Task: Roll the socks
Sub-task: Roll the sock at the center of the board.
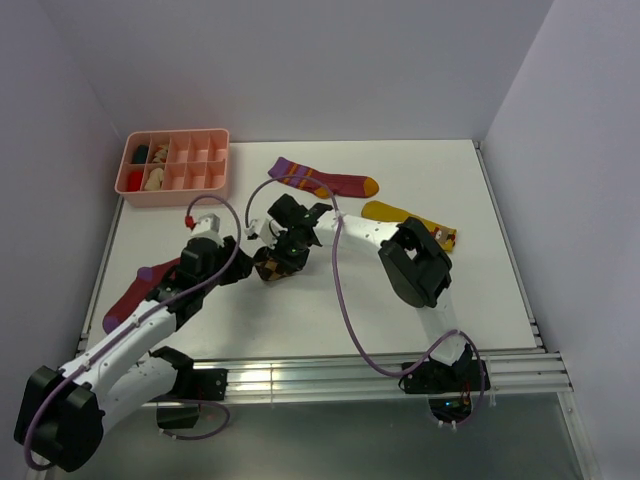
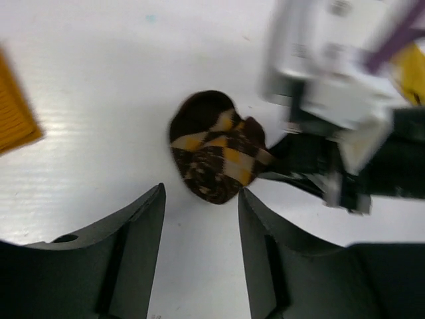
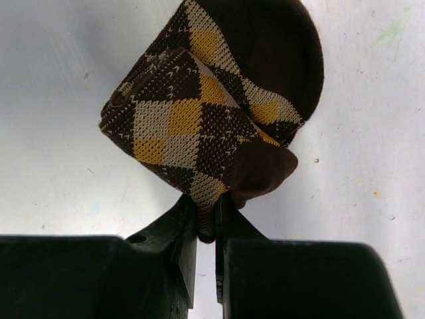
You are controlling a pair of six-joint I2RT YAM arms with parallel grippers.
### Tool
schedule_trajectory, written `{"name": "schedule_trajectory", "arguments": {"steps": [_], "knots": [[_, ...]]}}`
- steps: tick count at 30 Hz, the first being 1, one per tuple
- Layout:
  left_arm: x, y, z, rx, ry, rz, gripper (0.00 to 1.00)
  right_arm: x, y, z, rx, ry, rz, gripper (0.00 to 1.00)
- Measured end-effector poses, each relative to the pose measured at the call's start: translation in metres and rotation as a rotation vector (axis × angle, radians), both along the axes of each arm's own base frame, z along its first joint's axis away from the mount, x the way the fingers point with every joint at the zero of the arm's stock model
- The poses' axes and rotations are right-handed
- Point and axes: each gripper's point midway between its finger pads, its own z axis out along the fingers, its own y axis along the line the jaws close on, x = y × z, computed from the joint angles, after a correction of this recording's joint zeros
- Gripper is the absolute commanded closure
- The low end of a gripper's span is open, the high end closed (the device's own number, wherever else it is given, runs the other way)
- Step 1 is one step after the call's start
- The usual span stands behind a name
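The brown-and-tan diamond-check sock (image 1: 272, 266) lies bunched into a rough roll at the table's middle. My right gripper (image 3: 207, 211) is shut on a fold at the roll's edge (image 3: 199, 113). My left gripper (image 2: 201, 199) is open, with the roll (image 2: 216, 156) just beyond its fingertips and nothing between them. In the top view the left gripper (image 1: 248, 262) is to the left of the roll and the right gripper (image 1: 288, 250) above and to the right of it. One maroon sock (image 1: 325, 181) lies flat at the back. Another maroon sock (image 1: 140, 290) is partly under my left arm. The mustard sock (image 1: 410, 218) lies to the right.
A pink compartment tray (image 1: 177, 166) with small items stands at the back left corner. White walls close the table at the back and on both sides. A purple cable (image 1: 340, 290) loops from the right arm across the table's front.
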Motion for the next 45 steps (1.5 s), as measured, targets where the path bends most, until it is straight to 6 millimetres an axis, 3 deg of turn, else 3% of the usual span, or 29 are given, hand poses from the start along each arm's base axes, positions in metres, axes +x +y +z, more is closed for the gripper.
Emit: {"name": "schedule_trajectory", "arguments": {"steps": [3,7,9,14,20,30,37,45], "knots": [[0.003,0.021,-0.011,-0.060,0.053,0.129,0.48,-0.002,0.001,0.000,0.015,0.021,-0.015,1.00],[0.003,0.049,-0.042,-0.117,0.156,0.254,0.48,-0.002,0.000,-0.001,0.030,0.034,-0.029,1.00],[0.005,0.051,-0.053,-0.135,0.199,0.265,0.48,-0.002,0.000,-0.001,0.033,0.034,-0.034,1.00],[0.013,0.028,-0.069,-0.180,0.292,0.170,0.49,-0.002,0.001,-0.001,0.038,0.035,-0.043,1.00],[0.042,0.005,-0.063,-0.224,0.288,0.077,0.55,-0.002,0.001,0.000,0.043,0.033,-0.046,1.00],[0.068,-0.010,-0.087,-0.200,0.356,-0.002,0.99,-0.010,0.003,0.002,0.066,0.061,-0.022,1.00],[0.078,-0.026,-0.083,-0.191,0.348,-0.127,0.99,-0.028,0.003,0.005,0.085,0.147,0.029,1.00],[0.077,-0.045,-0.078,-0.194,0.324,-0.251,0.99,-0.032,-0.001,0.006,0.093,0.234,0.019,1.00]]}}
